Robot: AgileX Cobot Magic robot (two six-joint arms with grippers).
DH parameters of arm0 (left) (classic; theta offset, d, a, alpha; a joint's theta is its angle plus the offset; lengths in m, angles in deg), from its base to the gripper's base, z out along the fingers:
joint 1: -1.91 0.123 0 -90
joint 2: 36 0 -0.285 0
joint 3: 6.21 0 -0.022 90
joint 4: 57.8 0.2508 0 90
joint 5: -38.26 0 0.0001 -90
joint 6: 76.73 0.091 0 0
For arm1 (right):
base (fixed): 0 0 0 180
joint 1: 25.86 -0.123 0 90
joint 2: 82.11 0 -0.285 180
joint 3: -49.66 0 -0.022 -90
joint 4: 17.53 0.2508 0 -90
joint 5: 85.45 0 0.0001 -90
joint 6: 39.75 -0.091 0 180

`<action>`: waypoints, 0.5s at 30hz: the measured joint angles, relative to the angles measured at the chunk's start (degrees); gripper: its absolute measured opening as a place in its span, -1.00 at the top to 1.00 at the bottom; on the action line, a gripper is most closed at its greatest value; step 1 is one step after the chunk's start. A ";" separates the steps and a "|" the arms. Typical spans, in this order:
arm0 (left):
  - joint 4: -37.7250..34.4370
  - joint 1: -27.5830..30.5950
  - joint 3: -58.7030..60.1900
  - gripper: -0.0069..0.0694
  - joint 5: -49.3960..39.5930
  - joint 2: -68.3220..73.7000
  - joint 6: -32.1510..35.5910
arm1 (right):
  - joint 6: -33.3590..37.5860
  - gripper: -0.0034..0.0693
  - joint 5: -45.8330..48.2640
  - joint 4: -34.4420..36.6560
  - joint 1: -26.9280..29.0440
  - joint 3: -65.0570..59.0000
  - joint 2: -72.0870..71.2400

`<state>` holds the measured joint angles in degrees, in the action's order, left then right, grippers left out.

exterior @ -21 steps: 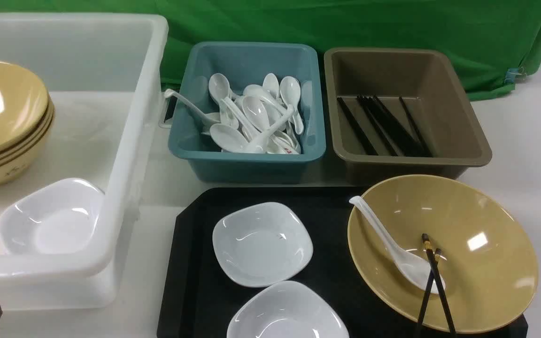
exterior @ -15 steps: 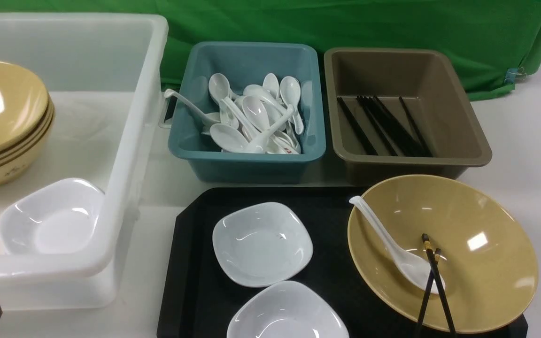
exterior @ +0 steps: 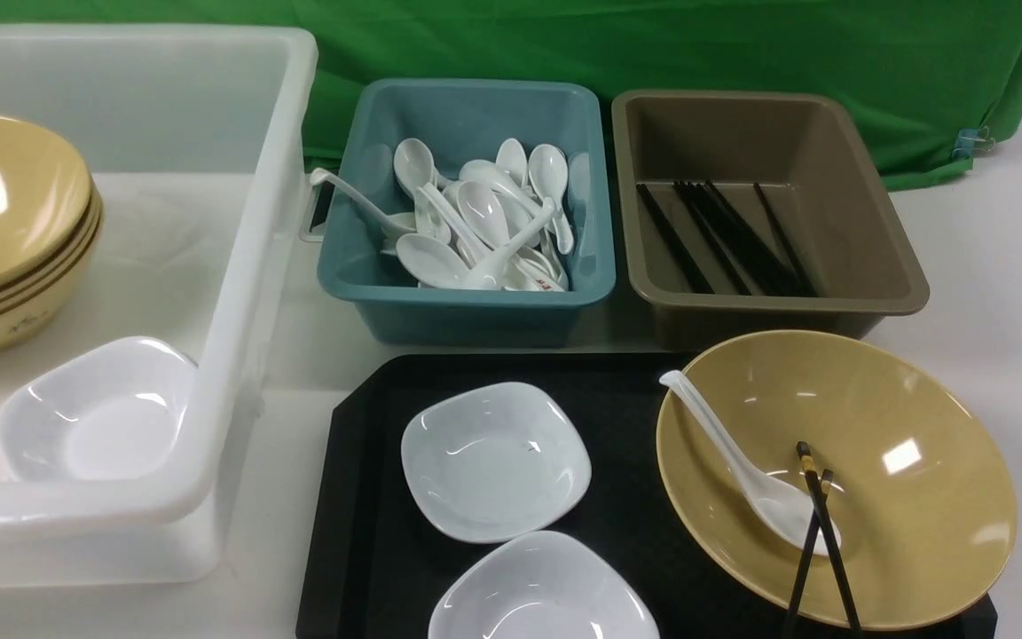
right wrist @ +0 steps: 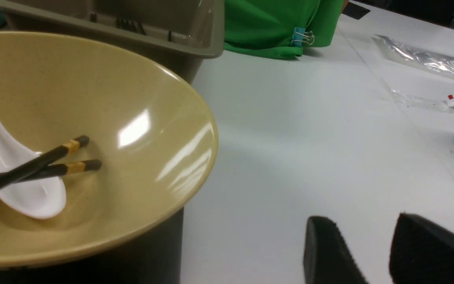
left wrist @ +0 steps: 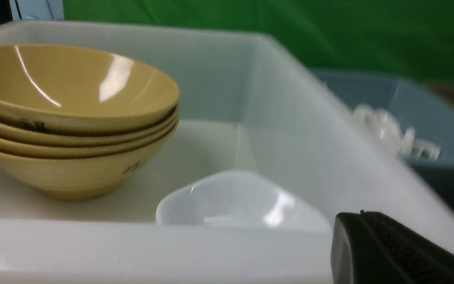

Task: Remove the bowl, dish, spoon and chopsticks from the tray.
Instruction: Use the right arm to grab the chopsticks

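We read this as a lab bench staged like a canteen's dish return — a green cloth [exterior: 742, 44] hangs as backdrop, held by a binder clip [right wrist: 301, 37], behind a plain white table [exterior: 999, 266]. A black tray [exterior: 360, 497] sits before sorting bins: a white tub [exterior: 280, 177] with stacked bowls [exterior: 5, 231], a blue bin [exterior: 467, 311] of heaped spoons [exterior: 484, 222], a brown bin [exterior: 777, 306] of black sticks [exterior: 724, 240].

Left hand [left wrist: 369, 244] black, ridged; right hand [right wrist: 363, 223] black, matte fingers [right wrist: 329, 256].
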<state>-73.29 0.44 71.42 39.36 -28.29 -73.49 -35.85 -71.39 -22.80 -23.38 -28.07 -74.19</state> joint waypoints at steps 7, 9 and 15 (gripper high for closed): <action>-5.24 0.00 0.00 0.81 19.90 0.00 -8.57 | 0.00 0.24 -0.96 0.00 0.00 0.00 0.00; -5.30 0.00 0.00 0.81 24.96 -0.05 -11.73 | -0.04 0.24 -1.66 0.00 0.00 0.00 0.00; -3.11 0.00 -1.96 0.81 35.81 -0.05 -25.02 | -14.97 0.24 -15.18 4.61 -0.05 0.00 0.00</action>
<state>-76.40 0.44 69.45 75.17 -28.34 -98.50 -50.82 -86.57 -18.19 -23.43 -28.07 -74.19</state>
